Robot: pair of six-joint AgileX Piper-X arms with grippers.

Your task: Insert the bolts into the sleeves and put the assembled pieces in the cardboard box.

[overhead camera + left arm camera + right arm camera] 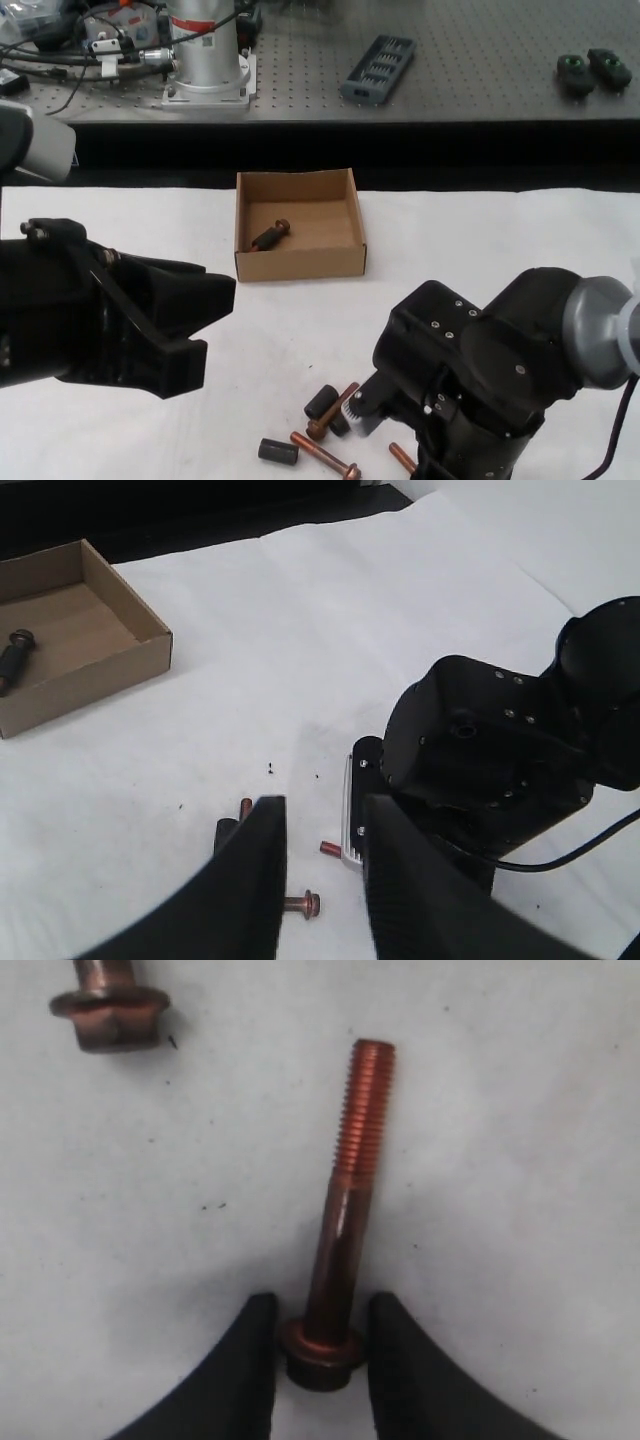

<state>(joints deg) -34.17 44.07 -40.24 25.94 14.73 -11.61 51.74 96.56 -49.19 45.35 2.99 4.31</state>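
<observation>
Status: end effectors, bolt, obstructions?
Left end effector open, empty. Right end effector open round bolt, flat on cloth. One assembled piece in cardboard box. Another bolt close by.

Brown cardboard box (300, 262) stood on white sheet (500, 250), one sleeved copper bolt (270, 236) inside, loose black cylindrical sleeves (322, 402) and copper-coloured metal bolts (325, 455) at its 6 o'clock, right gripper (322, 1310) open round one bolt's head, left gripper (322, 805) at 8 o'clock.

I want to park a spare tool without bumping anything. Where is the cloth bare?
Bare: the cloth right of the cardboard box, and the strip between the box and the bolts. Crowded: the near edge, where bolts and sleeves lie beside the right gripper.
</observation>
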